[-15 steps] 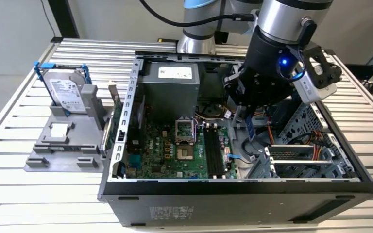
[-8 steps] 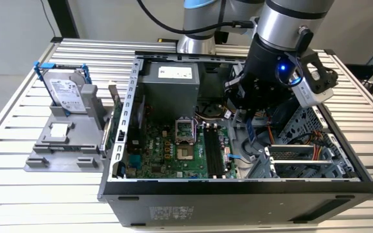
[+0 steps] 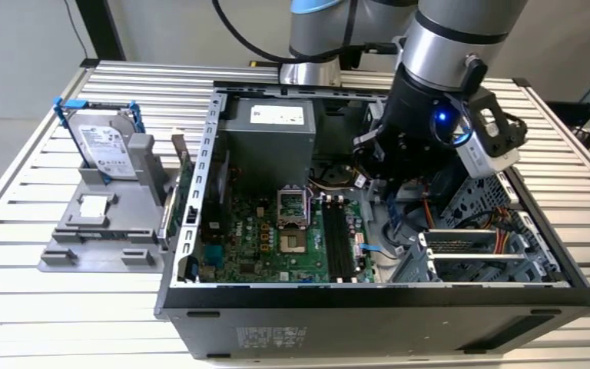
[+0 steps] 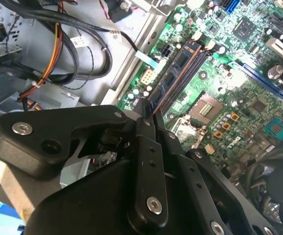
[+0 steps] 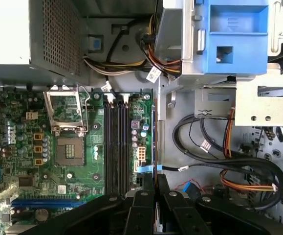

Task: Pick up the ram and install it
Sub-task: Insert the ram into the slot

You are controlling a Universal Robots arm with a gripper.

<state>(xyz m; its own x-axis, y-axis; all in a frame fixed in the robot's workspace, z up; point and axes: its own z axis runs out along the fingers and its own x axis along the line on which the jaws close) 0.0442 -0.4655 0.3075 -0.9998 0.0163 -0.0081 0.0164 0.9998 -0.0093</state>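
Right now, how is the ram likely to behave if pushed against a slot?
The ram looks thin and flat, so probably light and stiff, but fragile if bent sideways. The gripper pinches it with much of its length sticking out, so it may tilt under a push.

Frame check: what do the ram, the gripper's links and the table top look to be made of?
The ram: dark blue circuit-board laminate, matte, with flat black chips along it. The gripper, shut on it: matte black links, plastic or coated metal, hard to say which, joined by bright metal screws. The table: ribbed silver slats with a soft sheen, likely aluminium.
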